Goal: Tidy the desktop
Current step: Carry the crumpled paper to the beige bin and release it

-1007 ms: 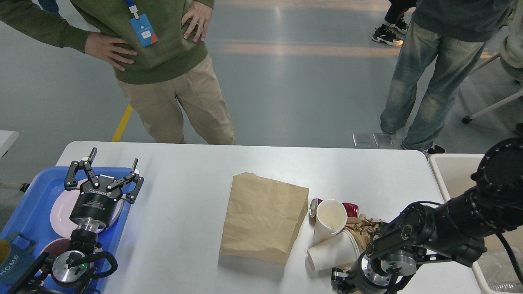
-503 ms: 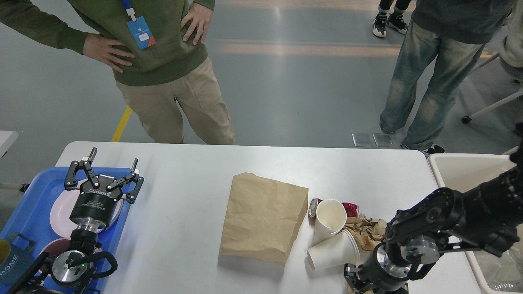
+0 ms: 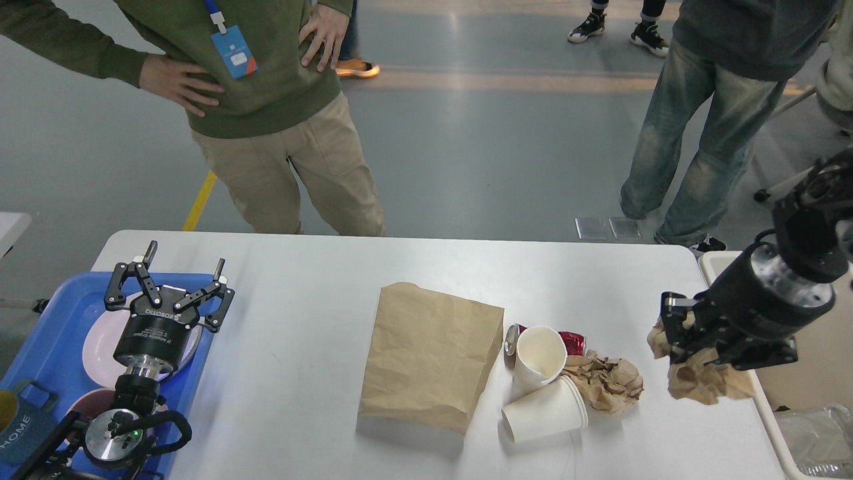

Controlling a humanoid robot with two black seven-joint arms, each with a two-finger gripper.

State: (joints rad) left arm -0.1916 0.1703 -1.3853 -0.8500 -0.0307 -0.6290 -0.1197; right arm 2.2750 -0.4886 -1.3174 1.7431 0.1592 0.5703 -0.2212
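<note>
Gripping crumpled brown paper [image 3: 700, 380], R fingers [image 3: 690, 347] above desktop [image 3: 300, 373] right edge; L fingers [image 3: 174, 277] wide.

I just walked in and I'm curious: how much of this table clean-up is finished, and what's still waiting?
Plates sit in the blue tray, so some sorting looks done. In hand: the right tool holds a crumpled brown paper wad lifted above the desktop, near the beige bin. Left: the flat paper bag, two paper cups, a red can and another crumpled paper. The left tool is open and empty.
</note>
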